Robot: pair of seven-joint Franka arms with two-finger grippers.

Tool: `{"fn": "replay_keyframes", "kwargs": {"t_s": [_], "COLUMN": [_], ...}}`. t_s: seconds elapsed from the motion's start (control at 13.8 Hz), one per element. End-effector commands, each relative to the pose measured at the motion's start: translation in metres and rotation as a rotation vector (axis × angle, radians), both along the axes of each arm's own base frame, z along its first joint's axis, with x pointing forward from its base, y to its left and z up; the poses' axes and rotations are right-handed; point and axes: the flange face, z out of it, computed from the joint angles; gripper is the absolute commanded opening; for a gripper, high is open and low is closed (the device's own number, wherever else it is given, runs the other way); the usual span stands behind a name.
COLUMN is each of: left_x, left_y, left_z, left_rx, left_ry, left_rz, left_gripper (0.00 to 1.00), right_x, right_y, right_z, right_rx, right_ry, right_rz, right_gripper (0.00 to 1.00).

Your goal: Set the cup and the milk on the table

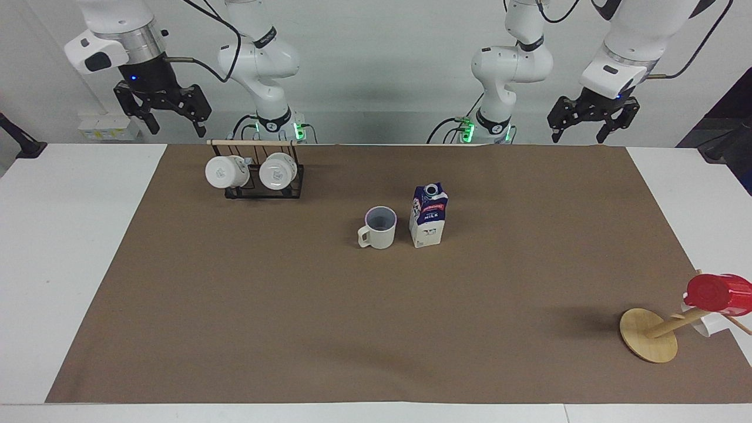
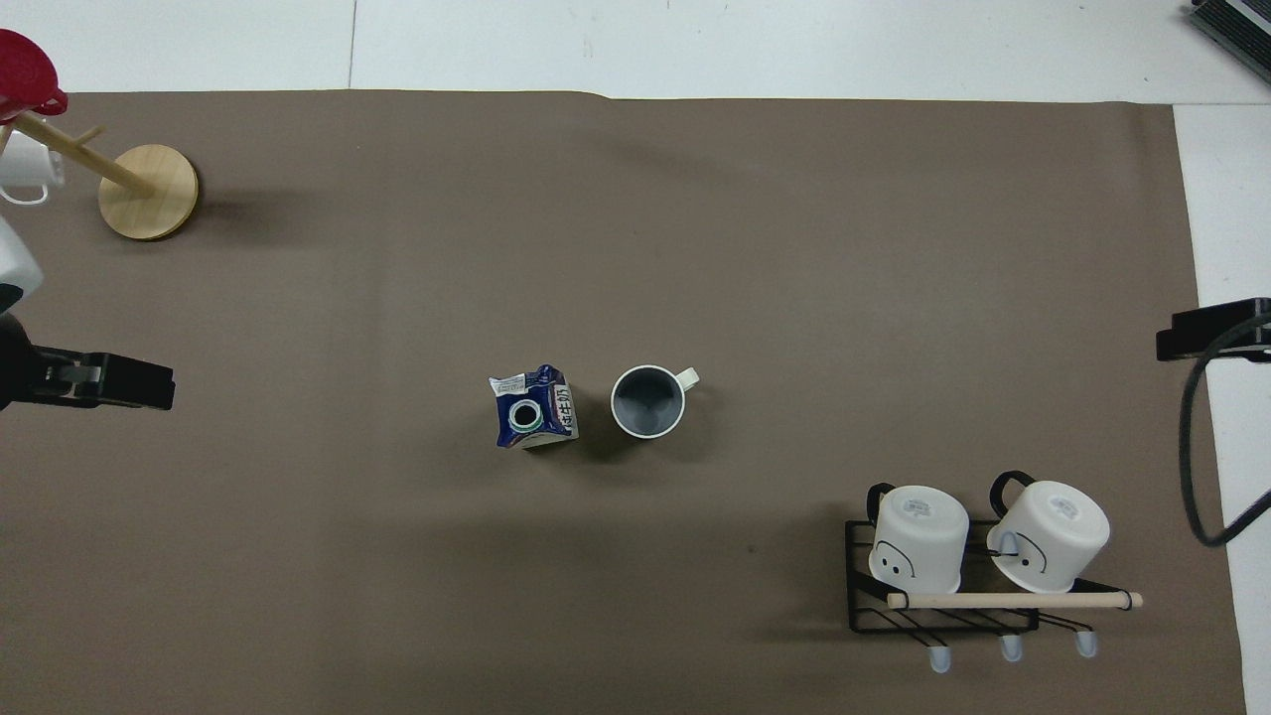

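Facing view shows milk (image 1: 428, 216) label, cup (image 1: 378, 228) handle side

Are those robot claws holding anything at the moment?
No. The left gripper and right gripper hang open and empty; the cup and milk stand free.

Mug rack (image 1: 256, 170); wooden stand (image 1: 649, 343); red cup (image 1: 718, 293)

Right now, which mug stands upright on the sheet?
The cream cup beside the milk; the two white mugs hang tilted on the rack.
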Motion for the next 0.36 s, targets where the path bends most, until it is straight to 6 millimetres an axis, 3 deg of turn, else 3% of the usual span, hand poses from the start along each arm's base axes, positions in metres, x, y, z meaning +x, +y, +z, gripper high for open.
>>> {"fn": "replay_keyframes", "kwargs": {"t_s": [0.0, 0.29], "left_x": [-0.002, -0.0016], "left_y": [0.004, 0.0044], "left_z": [0.0057, 0.0059], "left_rx": [0.013, 0.01], "left_ry": [0.003, 0.0], "left_rz": [0.002, 0.004], "left_gripper": [1.0, 1.0], "right_x": [-0.0046, -0.0049], "right_y": [0.0013, 0.0005], "right_z": [0.0024, 0.003], "right_rx": [0.008, 0.008], "right_ry": [0.006, 0.006], "right_rz": [-0.009, -0.01], "right_gripper": [1.0, 1.0]}}
